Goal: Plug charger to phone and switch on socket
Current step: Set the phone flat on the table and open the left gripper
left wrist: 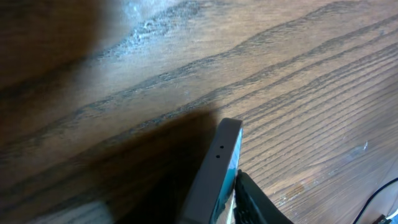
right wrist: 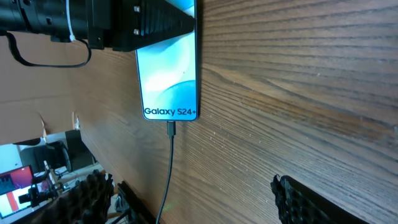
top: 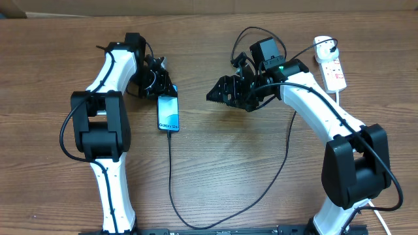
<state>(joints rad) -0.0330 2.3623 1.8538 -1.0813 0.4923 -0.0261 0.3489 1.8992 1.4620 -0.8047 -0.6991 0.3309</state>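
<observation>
The phone lies on the wooden table with its light blue screen up. In the right wrist view its "Galaxy S24+" end has the charger's black connector plugged in. The thin black charger cable runs from the phone toward the front edge, loops right and goes up to the white socket at the far right. My left gripper is slightly open at the phone's far end; the left wrist view shows the phone's edge against a finger. My right gripper is open and empty, right of the phone, with its fingers wide apart.
A white plug sits in the socket's far end. A thick white cord leaves the socket toward the right arm. The charger cable loop lies across the front middle of the table. The table's far edge runs along the top.
</observation>
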